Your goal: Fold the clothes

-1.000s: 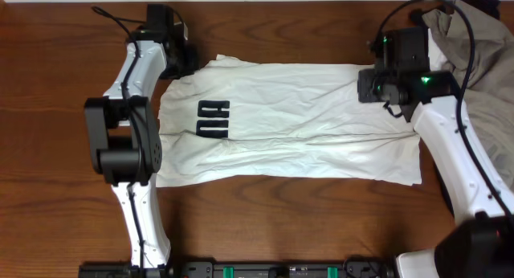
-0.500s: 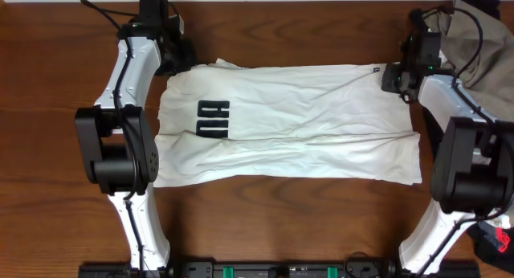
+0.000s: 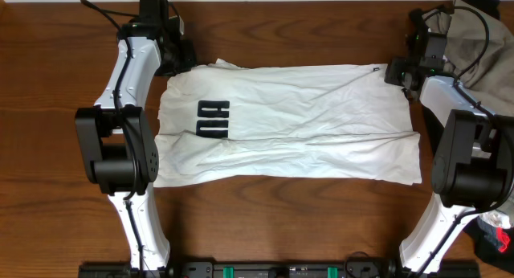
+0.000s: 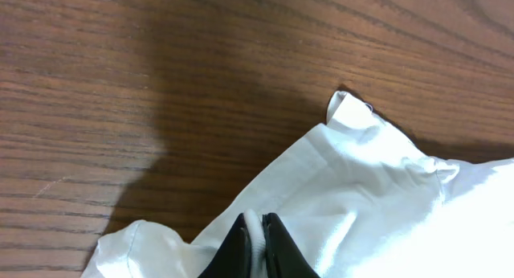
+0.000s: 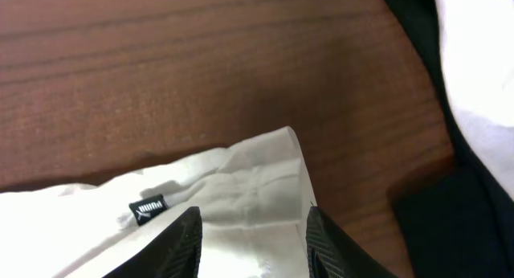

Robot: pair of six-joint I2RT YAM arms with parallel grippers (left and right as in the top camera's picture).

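A white T-shirt [image 3: 305, 125] lies spread flat on the desk [image 3: 265, 222], the left end effector [image 4: 257, 230] clenched on cloth at its shoulder corner, likely to straighten that edge for folding, the right end effector [image 5: 253, 230] released, straddling its hem corner.

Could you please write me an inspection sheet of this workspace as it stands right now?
Surface: dark wooden table, grain visible.
Job's things: white T-shirt spread flat and wrinkled, with its black print toward the left gripper's end.
Clutter: olive-grey garment heaped at the far right corner.
Grippers: left gripper shut on a fold at the T-shirt's edge. Right gripper open, with a finger on either side of the shirt's corner.
Cables: black cable loops across the olive-grey garment.
Surroundings: black rail along the near table edge.
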